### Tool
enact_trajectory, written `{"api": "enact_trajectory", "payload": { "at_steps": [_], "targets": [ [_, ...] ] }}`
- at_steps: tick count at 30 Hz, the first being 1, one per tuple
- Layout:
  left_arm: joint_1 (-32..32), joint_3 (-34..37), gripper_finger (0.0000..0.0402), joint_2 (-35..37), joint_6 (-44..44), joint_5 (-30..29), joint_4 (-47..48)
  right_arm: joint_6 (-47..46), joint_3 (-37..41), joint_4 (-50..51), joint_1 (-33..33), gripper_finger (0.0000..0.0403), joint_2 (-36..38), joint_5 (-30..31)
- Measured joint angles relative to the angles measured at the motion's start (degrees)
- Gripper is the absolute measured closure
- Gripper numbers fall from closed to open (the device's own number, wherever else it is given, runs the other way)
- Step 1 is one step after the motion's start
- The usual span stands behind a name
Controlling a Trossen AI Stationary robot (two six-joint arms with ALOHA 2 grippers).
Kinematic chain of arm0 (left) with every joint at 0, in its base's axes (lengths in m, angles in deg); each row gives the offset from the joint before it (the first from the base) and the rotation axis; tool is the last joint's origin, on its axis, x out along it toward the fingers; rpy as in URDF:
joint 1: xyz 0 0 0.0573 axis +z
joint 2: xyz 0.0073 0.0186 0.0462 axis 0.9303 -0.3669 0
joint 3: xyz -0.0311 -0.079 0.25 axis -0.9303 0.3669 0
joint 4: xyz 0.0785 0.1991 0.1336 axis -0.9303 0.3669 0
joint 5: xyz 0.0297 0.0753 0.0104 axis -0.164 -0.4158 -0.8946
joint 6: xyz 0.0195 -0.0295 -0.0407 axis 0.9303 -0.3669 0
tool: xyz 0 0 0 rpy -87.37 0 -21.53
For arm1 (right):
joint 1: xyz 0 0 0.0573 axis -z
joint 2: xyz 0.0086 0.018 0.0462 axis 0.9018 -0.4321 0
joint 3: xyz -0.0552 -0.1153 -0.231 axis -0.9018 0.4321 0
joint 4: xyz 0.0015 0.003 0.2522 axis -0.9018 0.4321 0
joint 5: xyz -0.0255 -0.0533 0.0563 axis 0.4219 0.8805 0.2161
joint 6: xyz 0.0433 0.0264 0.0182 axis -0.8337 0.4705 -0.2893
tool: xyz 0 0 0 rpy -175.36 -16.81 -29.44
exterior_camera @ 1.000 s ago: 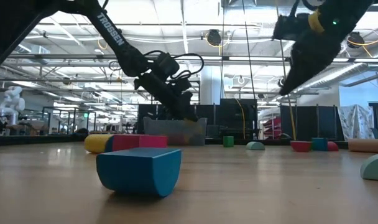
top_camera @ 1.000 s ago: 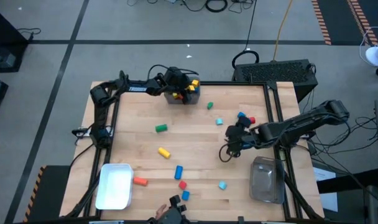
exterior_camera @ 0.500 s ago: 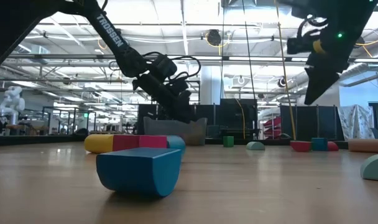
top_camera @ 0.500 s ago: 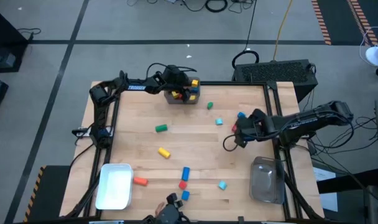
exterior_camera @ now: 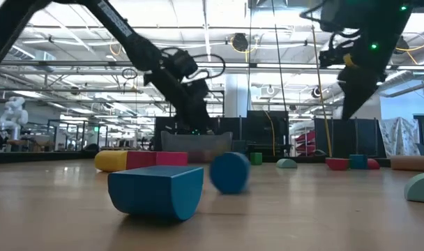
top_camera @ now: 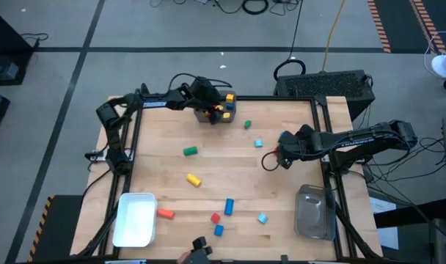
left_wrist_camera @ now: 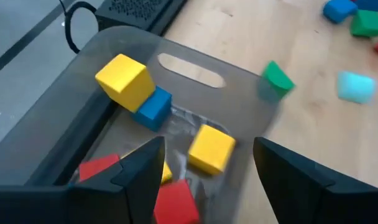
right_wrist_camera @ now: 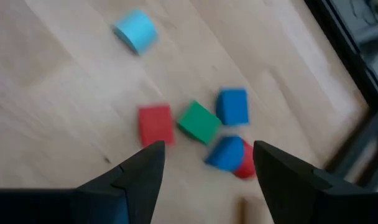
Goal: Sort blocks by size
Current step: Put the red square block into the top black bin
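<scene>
Small coloured blocks lie scattered on the wooden table: green (top_camera: 190, 151), yellow (top_camera: 194, 179), orange (top_camera: 165, 213), a blue round bar (top_camera: 228, 207), red (top_camera: 216, 218) and cyan (top_camera: 262, 218). My left gripper (top_camera: 208, 101) hangs open over the grey bin (top_camera: 227, 117) at the far edge. That bin holds yellow (left_wrist_camera: 124, 78), blue (left_wrist_camera: 153, 109) and red (left_wrist_camera: 176, 202) blocks. My right gripper (top_camera: 280, 152) hovers open above a cluster of red (right_wrist_camera: 156, 123), green (right_wrist_camera: 199, 122) and blue (right_wrist_camera: 232, 106) blocks at the right. Nothing is between either gripper's fingers.
A white bin (top_camera: 135, 218) stands at the near left corner and a clear bin (top_camera: 315, 213) at the near right. A small green block (top_camera: 247, 124) and a cyan one (top_camera: 258, 143) lie between the two grippers. A dark object (top_camera: 198, 246) sits at the near edge.
My right gripper has gone toward the table's far edge, over the block cluster, and has tipped more downward. My left gripper has risen a little above the grey bin. The blue round bar has rolled along the table toward the right edge.
</scene>
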Motion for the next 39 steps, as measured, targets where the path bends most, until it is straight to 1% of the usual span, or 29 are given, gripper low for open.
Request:
{"api": "enact_trajectory", "payload": {
  "at_steps": [6,10,16,21,24,27,30,33,37,39],
  "targets": [
    [-1.6,0.0,0.0153,6.2,3.0,0.0,8.2,6.2,0.0,-11.5,0.0,0.0172,0.0,-2.7],
    [-3.4,0.0,0.0153,9.5,5.6,0.0,15.3,8.8,0.0,-18.3,-0.1,0.0172,-0.2,-3.6],
    [-6.9,0.6,0.0153,12.9,6.1,-0.5,28.2,14.9,0.0,-26.2,-0.1,0.0172,-4.2,-11.1],
    [-9.7,4.3,0.0153,15.1,2.8,-1.6,34.3,19.8,0.0,-28.6,-0.2,0.0172,-9.8,-18.9],
    [-11.4,7.3,0.0153,16.7,-0.3,-1.9,35.9,21.6,0.1,-30.8,-0.8,0.0172,-13.0,-21.1],
    [-13.7,10.7,0.0153,19.0,-3.1,-1.9,35.2,23.2,0.1,-38.4,-2.2,0.0172,-15.5,-21.4],
    [-16.8,13.9,0.0153,21.3,-5.1,-2.6,34.9,26.7,0.1,-47.8,-3.7,0.0172,-17.8,-25.5],
    [-20.7,17.2,0.0153,23.8,-9.4,-4.5,32.8,30.5,0.0,-56.2,-5.3,0.0172,-19.9,-29.7],
    [-25.2,20.2,0.0153,26.2,-15.8,-5.4,31.3,35.3,0.0,-62.5,-6.5,0.0172,-22.4,-32.7],
    [-27.6,21.2,0.0153,27.0,-18.8,-7.0,30.4,37.2,0.0,-64.5,-6.6,0.0172,-23.8,-32.9]
  ]
}}
